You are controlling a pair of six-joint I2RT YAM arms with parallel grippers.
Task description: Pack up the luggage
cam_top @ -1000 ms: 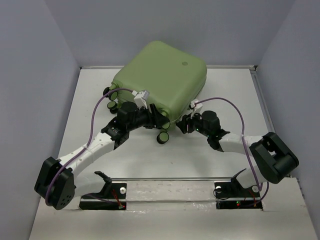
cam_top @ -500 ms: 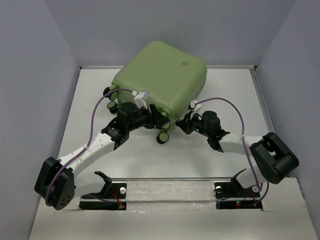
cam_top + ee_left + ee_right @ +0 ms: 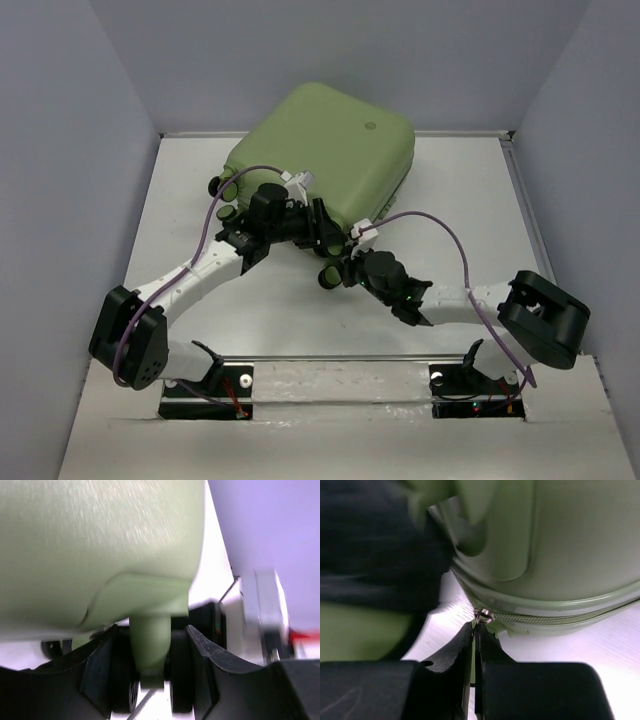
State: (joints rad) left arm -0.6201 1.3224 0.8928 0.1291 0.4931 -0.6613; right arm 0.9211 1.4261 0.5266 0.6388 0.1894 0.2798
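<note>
The luggage lies flat at the back of the table, a pale green hard shell, closed. My left gripper is at its front edge, shut on a twin caster wheel; the green wheel fork sits between the black fingers. My right gripper is just right of it at the same corner. In the right wrist view its jaws are shut on the green zipper pull, with the metal slider on the zipper track just above the tips.
Another caster sticks out beside the right gripper, and two more at the suitcase's left corner. Grey walls enclose the table on three sides. A metal rail runs along the near edge by the arm bases.
The right arm has swung left and nearer along the suitcase's front edge, and its jaws have shut on the zipper pull. The left arm has shifted slightly right, still on the caster.
</note>
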